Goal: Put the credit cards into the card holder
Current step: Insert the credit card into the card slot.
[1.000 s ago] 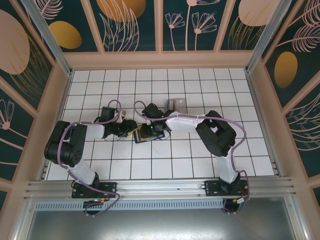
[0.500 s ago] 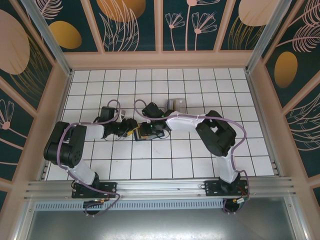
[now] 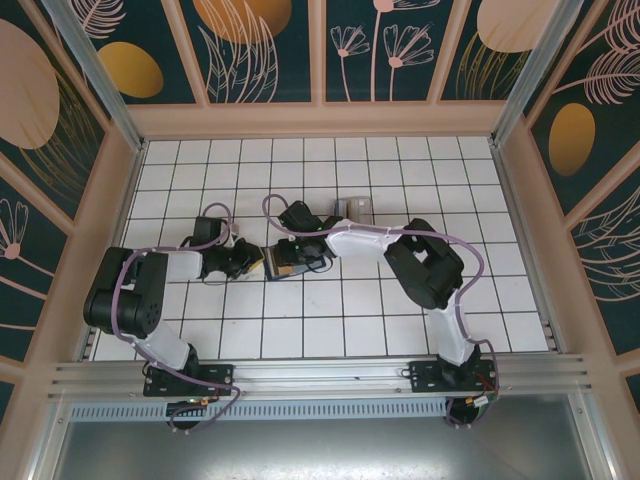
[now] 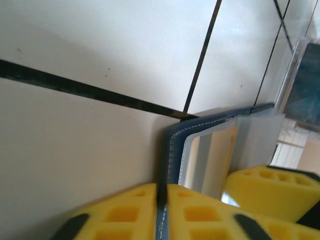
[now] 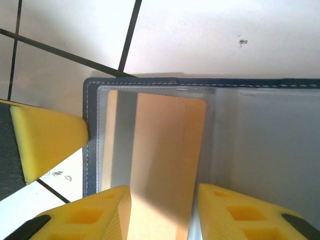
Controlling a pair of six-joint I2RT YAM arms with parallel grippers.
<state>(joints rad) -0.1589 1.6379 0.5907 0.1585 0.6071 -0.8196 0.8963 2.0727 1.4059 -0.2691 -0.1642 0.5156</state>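
In the overhead view both arms reach to the middle of the white tiled table (image 3: 400,330), where the left gripper (image 3: 252,263) and the right gripper (image 3: 293,258) meet at the dark navy card holder (image 3: 283,269), just left of centre. A clear rack (image 3: 356,208) stands apart from them, higher in the frame and to the right. In the left wrist view the left gripper (image 4: 161,212) is clenched: its yellow pads (image 4: 125,212) press together at the bottom edge on the stitched navy rim of the card holder (image 4: 171,145), which rises from there toward the middle of the frame. In the right wrist view the card holder (image 5: 260,145) lies spread open on the tiles, grey pockets facing up, and fills the centre and right. A beige credit card (image 5: 167,155) lies over its left pocket, upper corners near the top seam. The right gripper (image 5: 164,212) hangs part open over this card at the bottom of the frame, its yellow pads apart.
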